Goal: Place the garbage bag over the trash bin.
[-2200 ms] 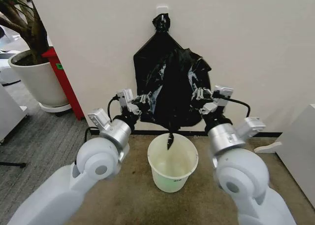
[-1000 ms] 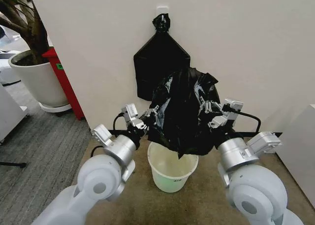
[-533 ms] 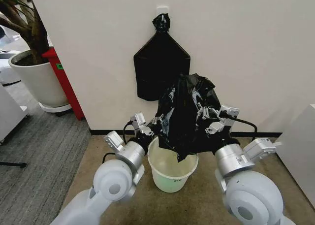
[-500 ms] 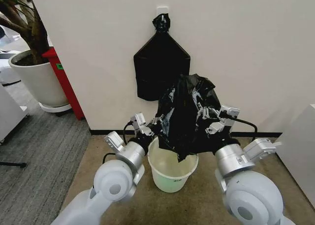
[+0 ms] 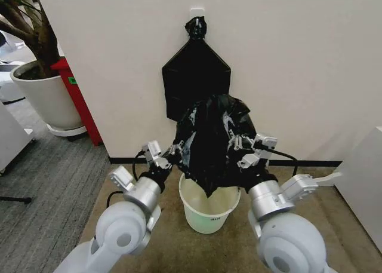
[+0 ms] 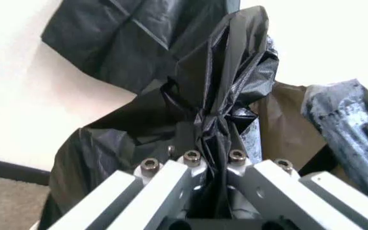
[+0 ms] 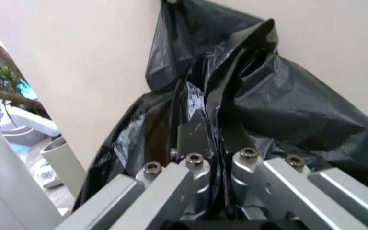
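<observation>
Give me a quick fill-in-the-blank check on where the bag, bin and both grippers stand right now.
1. The garbage bag hangs above the white ____.
2. The left gripper and right gripper are both ____ on the bag.
3. The flat bag bundle hangs from a hook on the ____.

Missing words: trash bin; shut; wall

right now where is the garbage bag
In the head view the garbage bag hangs mid-frame, pinched between the left end effector and the right end effector, directly above the trash bin and in front of the bag bundle on the wall.
</observation>
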### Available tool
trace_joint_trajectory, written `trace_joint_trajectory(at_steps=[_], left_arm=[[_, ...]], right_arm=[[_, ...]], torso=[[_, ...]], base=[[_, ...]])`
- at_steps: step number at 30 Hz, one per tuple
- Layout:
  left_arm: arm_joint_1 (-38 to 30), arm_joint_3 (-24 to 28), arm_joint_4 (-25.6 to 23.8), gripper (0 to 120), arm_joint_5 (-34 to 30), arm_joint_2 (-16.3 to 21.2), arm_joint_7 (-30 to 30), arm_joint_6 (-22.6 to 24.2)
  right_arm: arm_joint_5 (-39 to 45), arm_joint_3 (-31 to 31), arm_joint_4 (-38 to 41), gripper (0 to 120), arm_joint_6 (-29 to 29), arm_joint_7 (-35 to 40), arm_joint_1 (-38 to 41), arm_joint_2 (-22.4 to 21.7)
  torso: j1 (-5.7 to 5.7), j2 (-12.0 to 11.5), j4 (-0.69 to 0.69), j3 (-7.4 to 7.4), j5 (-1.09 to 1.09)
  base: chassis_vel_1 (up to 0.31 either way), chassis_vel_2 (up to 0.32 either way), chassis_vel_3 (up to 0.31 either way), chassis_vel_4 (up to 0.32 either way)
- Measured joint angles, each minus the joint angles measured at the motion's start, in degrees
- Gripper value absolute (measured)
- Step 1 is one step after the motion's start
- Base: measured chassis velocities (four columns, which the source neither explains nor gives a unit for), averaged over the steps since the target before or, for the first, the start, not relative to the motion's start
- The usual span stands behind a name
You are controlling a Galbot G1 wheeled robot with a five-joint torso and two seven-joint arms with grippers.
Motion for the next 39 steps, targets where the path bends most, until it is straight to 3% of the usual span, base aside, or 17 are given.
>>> trace_joint_trajectory(at_steps=[8,25,39], left_arm=[[2.2,0.0,0.7,0,3.4,-0.2,0.8,-0.7],[6.1,1.6,7.6,0,9.5,0.0,0.8,-2.7],[9.3,1.4,7.1,0,11.7,-0.2,-5.3,4.8]], right_arm=[[-3.4,-1.9,-2.4,0,2.5,-0.2,-2.9,1.4],[0.0,1.6,-5.6,0,5.0,1.2,-8.6,-3.3],[2.7,0.3,-9.6,0,4.5,3.1,-11.5,-6.8]], torso=[[0.0,0.0,-0.01,0.0,0.01],[0.0,0.0,-0.01,0.0,0.01],[0.0,0.0,-0.01,0.0,0.01]], base=[[0.0,0.0,0.0,0.0],[0.0,0.0,0.0,0.0],[0.0,0.0,0.0,0.0]])
